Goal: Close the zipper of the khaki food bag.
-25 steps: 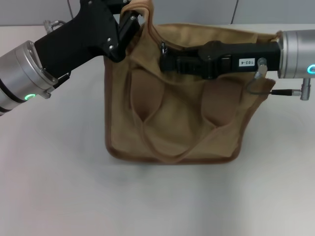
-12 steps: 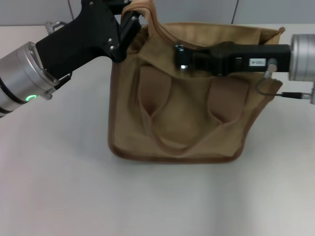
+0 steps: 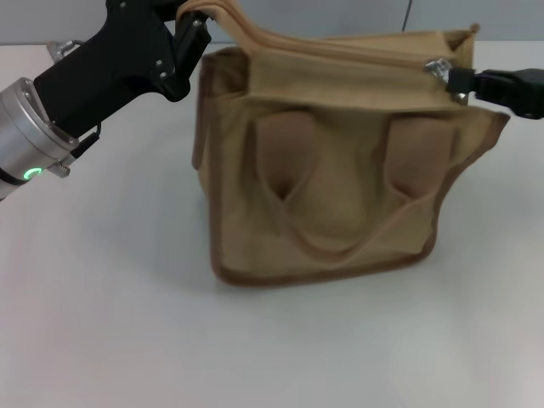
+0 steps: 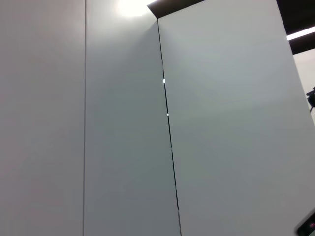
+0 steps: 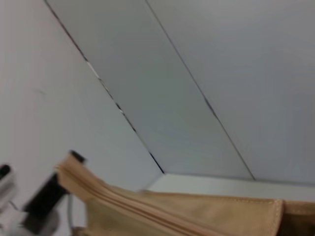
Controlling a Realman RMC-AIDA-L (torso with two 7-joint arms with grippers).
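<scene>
The khaki food bag (image 3: 340, 170) stands upright on the table, its front pockets and one looped handle facing me. Its zipper (image 3: 340, 53) runs along the top edge and looks drawn together along its length. My right gripper (image 3: 455, 81) is at the bag's right top corner, shut on the silver pull tab (image 3: 439, 65). My left gripper (image 3: 189, 21) is at the bag's left top corner, shut on the left end of the zipper band and holding it up. The right wrist view shows the bag's top edge and zipper track (image 5: 162, 211). The left wrist view shows only wall.
The white table (image 3: 110, 323) spreads in front of and to the left of the bag. Grey wall panels (image 3: 340, 17) stand behind it. The left arm's silver forearm (image 3: 25, 136) reaches in from the left edge.
My right gripper has travelled to the right along the bag's top with the pull tab, from left of the middle to the right corner. The bag shifted right. My left gripper stayed on the left end of the zipper band.
</scene>
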